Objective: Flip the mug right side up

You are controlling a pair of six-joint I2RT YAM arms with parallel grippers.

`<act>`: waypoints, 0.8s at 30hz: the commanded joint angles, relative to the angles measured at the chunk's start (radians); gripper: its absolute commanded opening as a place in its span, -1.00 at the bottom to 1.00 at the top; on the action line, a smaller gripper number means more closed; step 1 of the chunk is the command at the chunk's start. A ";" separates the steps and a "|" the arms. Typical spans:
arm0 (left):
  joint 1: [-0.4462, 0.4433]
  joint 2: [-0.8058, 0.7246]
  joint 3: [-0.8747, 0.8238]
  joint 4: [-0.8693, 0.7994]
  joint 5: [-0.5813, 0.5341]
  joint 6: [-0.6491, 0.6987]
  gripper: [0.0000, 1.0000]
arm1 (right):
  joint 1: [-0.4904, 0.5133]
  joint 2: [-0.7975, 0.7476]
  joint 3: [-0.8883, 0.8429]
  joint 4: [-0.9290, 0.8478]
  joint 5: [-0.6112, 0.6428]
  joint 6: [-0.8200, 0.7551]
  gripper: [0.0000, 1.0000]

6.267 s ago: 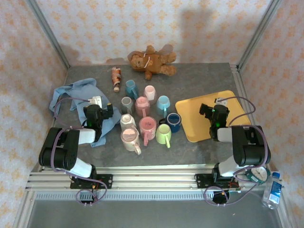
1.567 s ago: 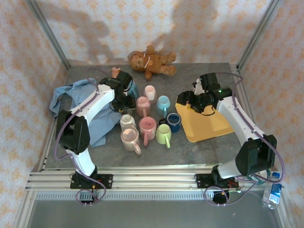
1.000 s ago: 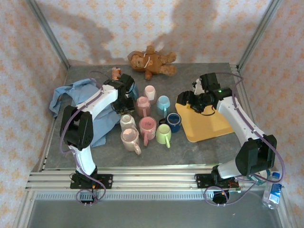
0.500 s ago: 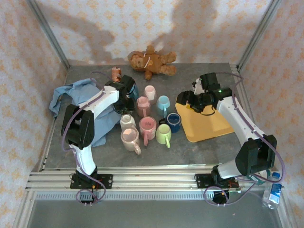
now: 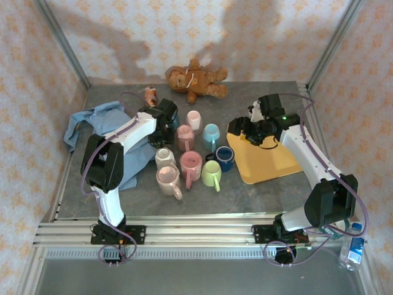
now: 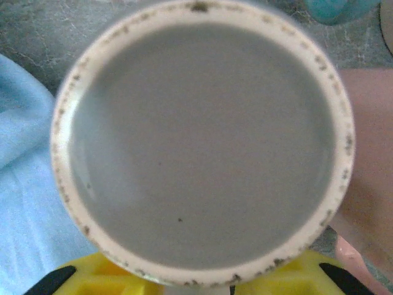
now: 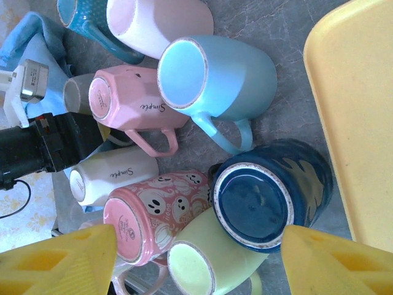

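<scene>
The grey mug (image 6: 202, 141) stands upside down at the far-left side of the mug cluster. Its flat base faces the left wrist camera, ringed by a pale speckled foot. The blue cloth (image 6: 24, 196) lies just to its left and a pink mug (image 7: 132, 101) sits just beside it on the right.

The left gripper (image 5: 163, 126) hangs straight over the grey mug. Its yellow fingertips (image 6: 92, 279) show at the near edge of the wrist view, spread to either side of the mug wall. The views do not settle whether they are pressing on it or standing a little off. The right gripper (image 5: 242, 130) hovers over the far-left corner of the yellow tray (image 5: 270, 157), fingers wide apart and holding nothing.

The step in hand looks like securing the grasp before the flip. To do it well, the fingers should come down past the foot ring and close on the straight wall, not on the rounded edge where they could slip. The right-hand finger needs to slide between grey and pink without nudging the pink mug. The handle points to the near side, toward the gap between the left fingers. The mug should be lifted clear of its neighbours before the wrist rolls, then set down on bare table (image 5: 245, 190), off the cloth
</scene>
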 commanded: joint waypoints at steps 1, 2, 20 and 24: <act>-0.002 0.014 0.004 0.014 -0.056 0.034 -0.46 | 0.003 -0.033 -0.004 0.016 -0.002 0.013 0.41; -0.004 0.016 0.007 0.011 -0.057 0.040 -0.49 | 0.004 -0.033 -0.005 0.016 -0.001 0.014 0.41; -0.003 -0.134 0.032 0.012 -0.124 0.132 -1.00 | 0.003 -0.041 -0.031 0.042 0.001 0.033 0.41; -0.004 -0.199 0.042 0.019 -0.134 0.152 -1.00 | 0.004 -0.042 -0.038 0.052 -0.006 0.040 0.41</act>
